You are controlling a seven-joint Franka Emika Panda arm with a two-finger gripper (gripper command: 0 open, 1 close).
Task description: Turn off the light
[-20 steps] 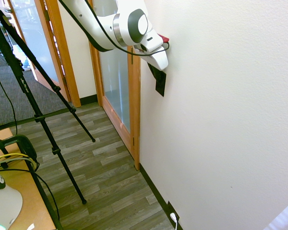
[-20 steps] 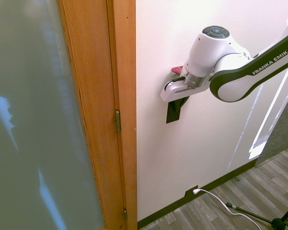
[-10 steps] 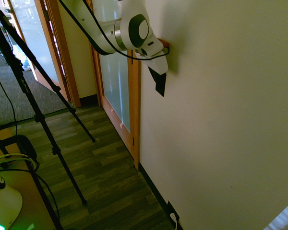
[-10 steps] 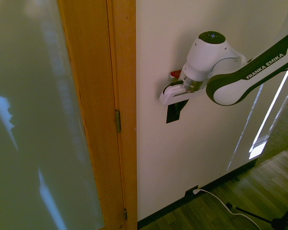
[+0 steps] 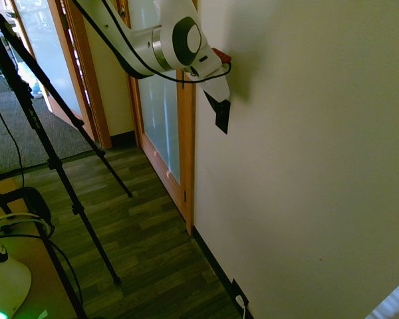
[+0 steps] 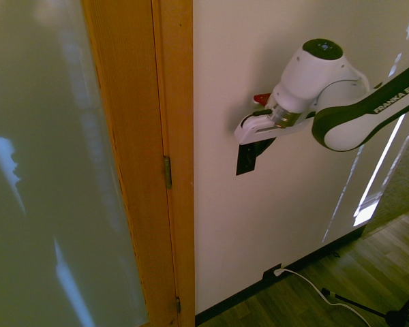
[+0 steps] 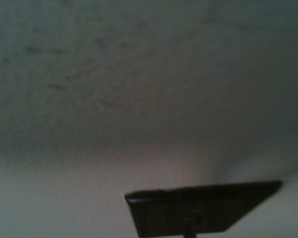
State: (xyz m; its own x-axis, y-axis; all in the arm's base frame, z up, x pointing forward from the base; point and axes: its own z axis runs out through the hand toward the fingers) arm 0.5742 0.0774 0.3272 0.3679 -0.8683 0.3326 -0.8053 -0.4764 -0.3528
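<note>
Small black switch plate point(image 6: 246, 159) upright on the wall beside the door frame

Gripper point(image 5: 216, 101) against black wall switch point(image 5: 222, 117)

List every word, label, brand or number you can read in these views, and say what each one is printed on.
"FRANKA EMIK": white letters on the dark band of the robot arm, second exterior view; the picture's edge cuts the word off.
Switch plate: no print can be read.
Outlet plate at the baseboard: too small to read.
Door frame: none.
First exterior and wrist views: no readable text.
</note>
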